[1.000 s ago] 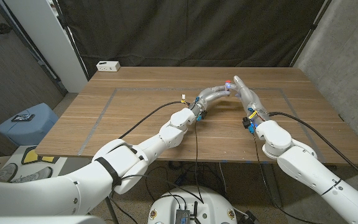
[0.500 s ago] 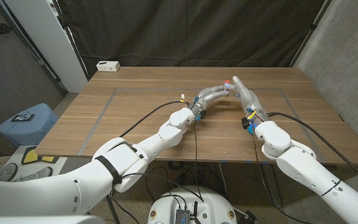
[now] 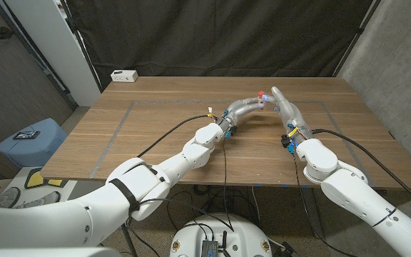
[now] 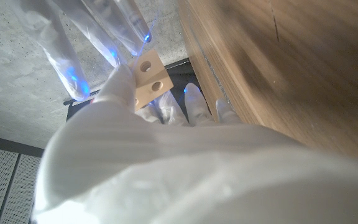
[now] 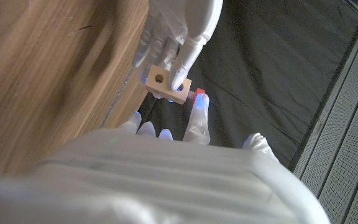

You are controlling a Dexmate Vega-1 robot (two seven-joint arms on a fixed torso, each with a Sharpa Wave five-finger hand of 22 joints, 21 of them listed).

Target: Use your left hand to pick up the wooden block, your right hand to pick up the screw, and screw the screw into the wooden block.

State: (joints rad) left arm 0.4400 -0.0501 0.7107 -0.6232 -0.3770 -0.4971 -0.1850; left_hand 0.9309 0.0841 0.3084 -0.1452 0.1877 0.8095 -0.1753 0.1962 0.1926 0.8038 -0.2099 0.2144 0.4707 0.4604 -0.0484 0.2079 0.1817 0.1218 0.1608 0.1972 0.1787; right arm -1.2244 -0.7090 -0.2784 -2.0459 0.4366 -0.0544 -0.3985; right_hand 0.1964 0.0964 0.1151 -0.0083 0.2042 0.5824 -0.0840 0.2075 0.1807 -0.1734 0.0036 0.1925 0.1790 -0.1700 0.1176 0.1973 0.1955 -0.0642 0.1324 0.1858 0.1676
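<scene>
The head camera looks down from above over both arms to the worktop [image 3: 155, 121]. Each wrist camera sits close behind its own hand, looking along its palm. Both wrist views share the wooden block [image 4: 146, 78] between the fingertips.

Wooden table [image 3: 155, 128] carried grey tape lines marking a rectangle on its top. Black curtain [image 3: 212, 36] hung behind the far edge. White power strip [image 3: 124, 75] sat at the far left corner of the table. Grey concrete wall [image 3: 398, 64] stood on the right. White panel [image 3: 56, 36] leaned at left; blue stool [image 3: 31, 143] stood below it on the floor.
</scene>
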